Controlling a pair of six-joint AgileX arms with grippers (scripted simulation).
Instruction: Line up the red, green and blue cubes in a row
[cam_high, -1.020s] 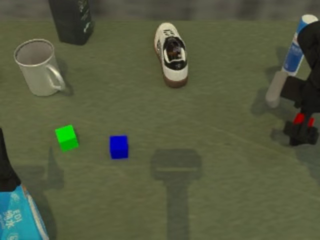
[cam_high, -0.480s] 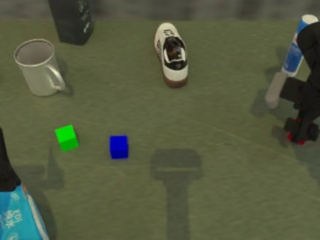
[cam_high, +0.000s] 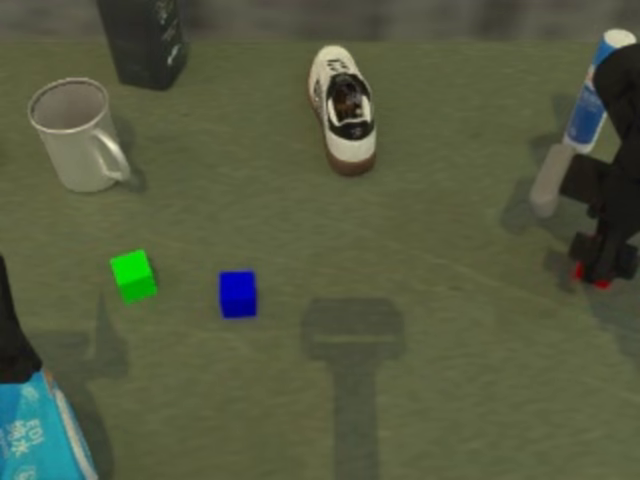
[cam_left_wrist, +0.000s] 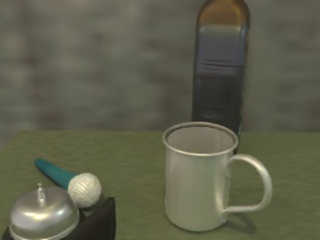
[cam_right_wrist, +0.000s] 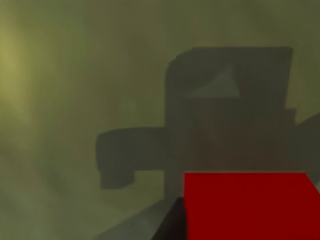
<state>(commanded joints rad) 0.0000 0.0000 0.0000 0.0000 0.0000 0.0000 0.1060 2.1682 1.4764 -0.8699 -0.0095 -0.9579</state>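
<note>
The green cube (cam_high: 133, 275) and the blue cube (cam_high: 238, 294) sit apart on the table's left half, both free. At the right edge my right gripper (cam_high: 603, 262) is down over the red cube (cam_high: 578, 271), which shows only as red slivers under it. In the right wrist view the red cube (cam_right_wrist: 250, 205) fills the lower corner with a dark finger (cam_right_wrist: 172, 222) pressed against its side. My left arm (cam_high: 12, 335) is parked at the lower left edge.
A metal mug (cam_high: 72, 132) and a dark bottle (cam_high: 145, 40) stand at the back left. A shoe (cam_high: 345, 108) lies at the back middle. A blue-white tube (cam_high: 590, 100) is behind my right gripper, a blue carton (cam_high: 40, 430) at the front left. A bell (cam_left_wrist: 42, 217) shows left of the mug in the left wrist view.
My right gripper dropped over the red cube, so the red that showed behind it is now only slivers at its front. The green and blue cubes stayed put.
</note>
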